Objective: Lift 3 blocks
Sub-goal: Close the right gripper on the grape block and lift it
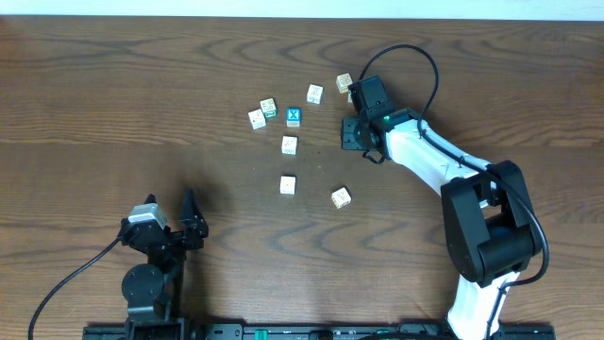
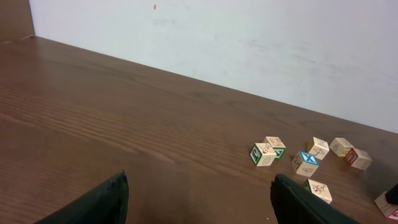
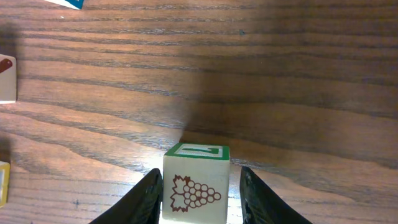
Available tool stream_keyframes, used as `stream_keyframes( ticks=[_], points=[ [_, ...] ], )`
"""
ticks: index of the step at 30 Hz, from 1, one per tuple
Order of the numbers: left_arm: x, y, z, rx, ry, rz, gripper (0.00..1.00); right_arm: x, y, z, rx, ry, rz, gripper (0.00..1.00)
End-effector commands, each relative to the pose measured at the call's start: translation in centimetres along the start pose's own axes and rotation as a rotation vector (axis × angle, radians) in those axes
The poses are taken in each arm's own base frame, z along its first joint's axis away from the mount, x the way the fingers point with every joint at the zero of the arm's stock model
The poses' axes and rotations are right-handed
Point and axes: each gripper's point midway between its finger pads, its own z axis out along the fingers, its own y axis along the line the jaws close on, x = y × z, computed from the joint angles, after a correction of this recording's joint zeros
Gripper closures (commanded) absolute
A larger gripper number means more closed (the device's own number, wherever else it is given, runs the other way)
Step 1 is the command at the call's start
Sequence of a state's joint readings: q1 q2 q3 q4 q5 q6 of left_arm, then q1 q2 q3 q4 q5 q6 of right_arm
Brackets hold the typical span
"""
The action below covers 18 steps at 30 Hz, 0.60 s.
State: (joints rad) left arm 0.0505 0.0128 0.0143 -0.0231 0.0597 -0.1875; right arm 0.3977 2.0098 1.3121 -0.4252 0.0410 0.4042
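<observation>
I have the right hand [image 3: 198, 196] open around the grape-printed block [image 3: 195, 186], fingers [image 3: 146, 199] square to its two side faces so it should not twist when lifted, while the left hand [image 2: 199, 208] sits released, well apart from the loose blocks [image 1: 289, 144] scattered across the surface [image 1: 142, 94].

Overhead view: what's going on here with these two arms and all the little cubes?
The right gripper has a grape-print block between its two open fingers, at the right end of a scatter of cubes on the wooden table. Whether that block is off the table cannot be told. The left gripper is wide open and empty, well away from the cubes. The rest, including the blue X block, lie loose on the table.
</observation>
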Motion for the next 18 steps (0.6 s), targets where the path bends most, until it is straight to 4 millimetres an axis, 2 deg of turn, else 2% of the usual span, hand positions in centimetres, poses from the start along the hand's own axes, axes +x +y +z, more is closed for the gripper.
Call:
stream_keyframes(
  ticks=[1,8,15,18],
  points=[
    [1.3,0.4,0.0,-0.016,0.043,-0.009,0.26,0.6,-0.3,1.5,0.024,0.024,-0.013,0.62],
    [1.3,0.4,0.0,-0.016,0.043,-0.009,0.27,0.1,-0.1,1.7,0.015,0.003,-0.013,0.69],
    [1.3,0.4,0.0,-0.016,0.043,-0.009,0.27,-0.4,0.1,1.7,0.009,-0.016,-0.061,0.65],
    [1.3,0.4,0.0,-0.016,0.043,-0.009,0.27,-0.4,-0.3,1.6,0.032,-0.017,-0.064,0.68]
  ],
)
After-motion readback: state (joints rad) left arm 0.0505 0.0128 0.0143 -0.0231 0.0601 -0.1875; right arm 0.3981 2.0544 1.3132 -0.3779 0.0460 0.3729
